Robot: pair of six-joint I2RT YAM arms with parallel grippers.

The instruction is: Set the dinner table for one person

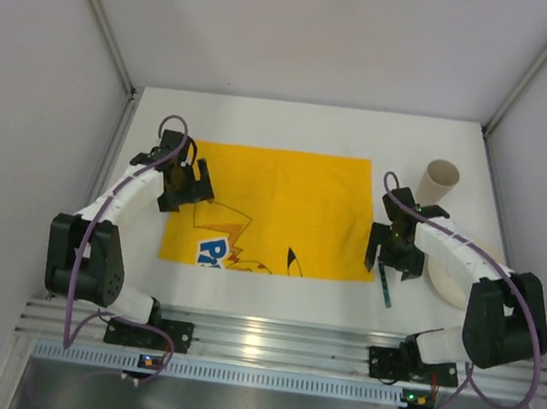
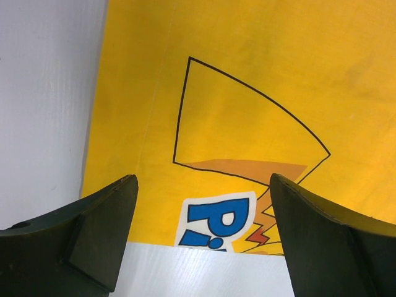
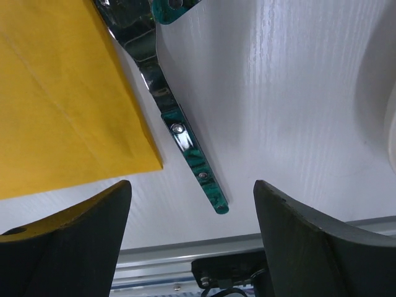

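Observation:
The dinner table (image 1: 294, 127) is a white surface with a yellow cartoon-print cloth (image 1: 283, 206) spread in its middle. A piece of cutlery with a green handle (image 1: 385, 292) lies on the table just off the cloth's near right corner; the right wrist view shows its handle (image 3: 199, 168) and shiny metal part. My right gripper (image 1: 394, 259) hovers over it, open and empty (image 3: 192, 183). My left gripper (image 1: 183, 188) is open and empty above the cloth's left edge (image 2: 204, 179). The cloth (image 2: 247, 93) fills most of the left wrist view.
A white cup (image 1: 439, 181) stands at the back right. A white plate (image 1: 442, 279) lies at the right, partly hidden under my right arm; its rim (image 3: 383, 93) shows in the right wrist view. Grey walls enclose the table; an aluminium rail (image 1: 266, 340) runs along the near edge.

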